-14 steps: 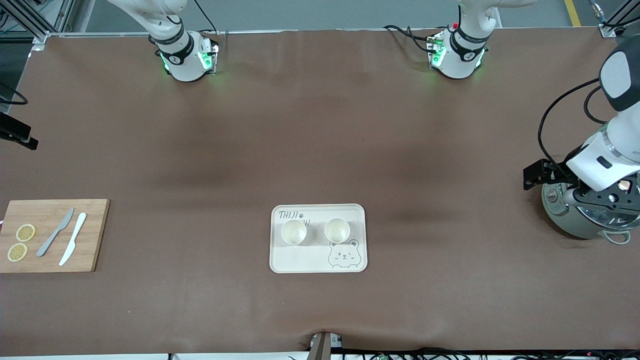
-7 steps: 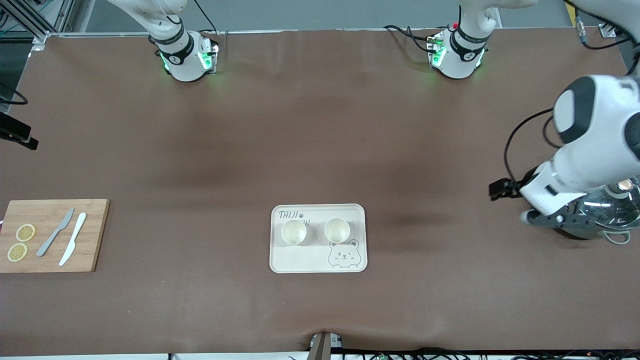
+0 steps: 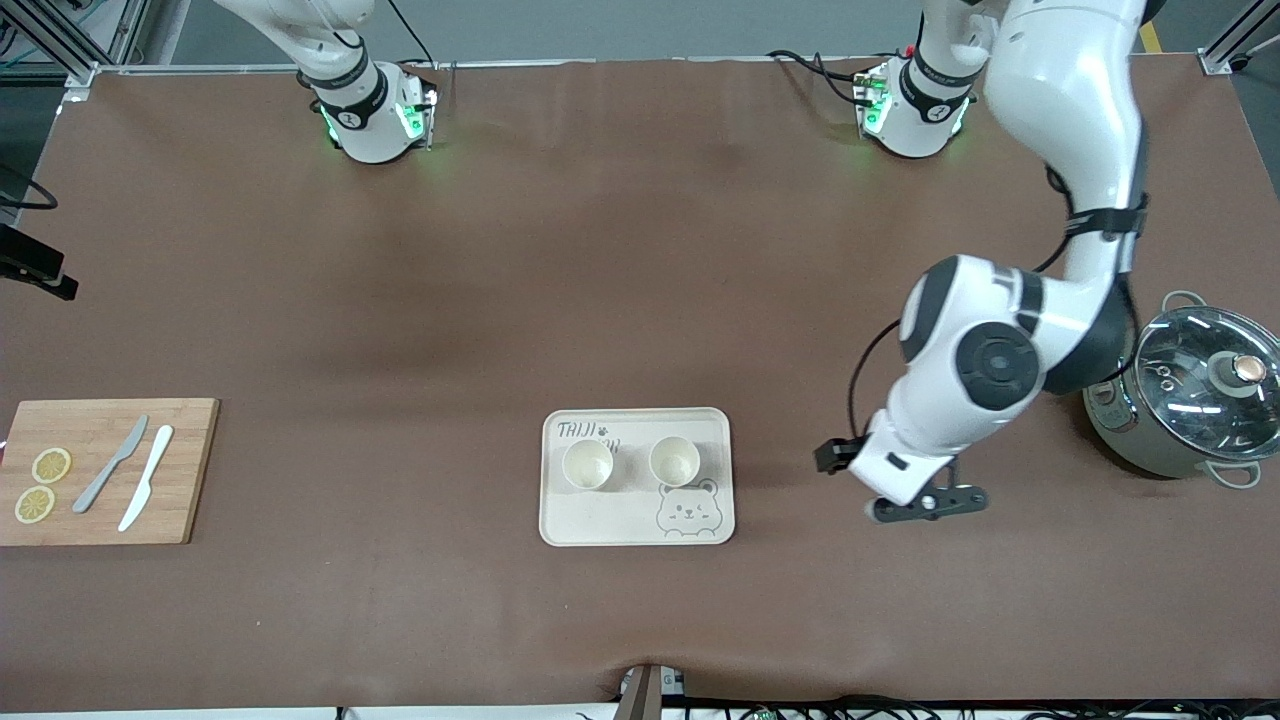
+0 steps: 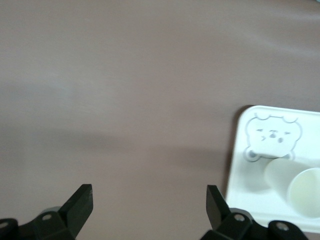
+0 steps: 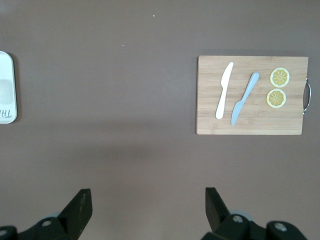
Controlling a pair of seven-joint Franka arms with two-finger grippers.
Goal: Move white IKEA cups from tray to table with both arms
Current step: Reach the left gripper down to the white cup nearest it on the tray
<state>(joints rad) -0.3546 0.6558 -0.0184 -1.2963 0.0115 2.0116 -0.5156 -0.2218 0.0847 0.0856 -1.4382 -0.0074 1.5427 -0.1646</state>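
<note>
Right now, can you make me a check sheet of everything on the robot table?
Surface: brown table cover, smooth.
Job's things: two white cups upright, side by side on the bear tray.
Clutter: cutting board with two knives and two lemon slices; lidded pot at the left arm's end.
Grippers: left gripper open, over bare table beside the tray; right gripper open, over bare table.
Cables: black cables at the table's edges.
Surroundings: metal frame posts at the corners.

Right gripper [image 5: 145, 200] missing from front view (fingertips only, at wrist view's edge); one white IKEA cup [image 4: 305, 192] cropped in left wrist view.
</note>
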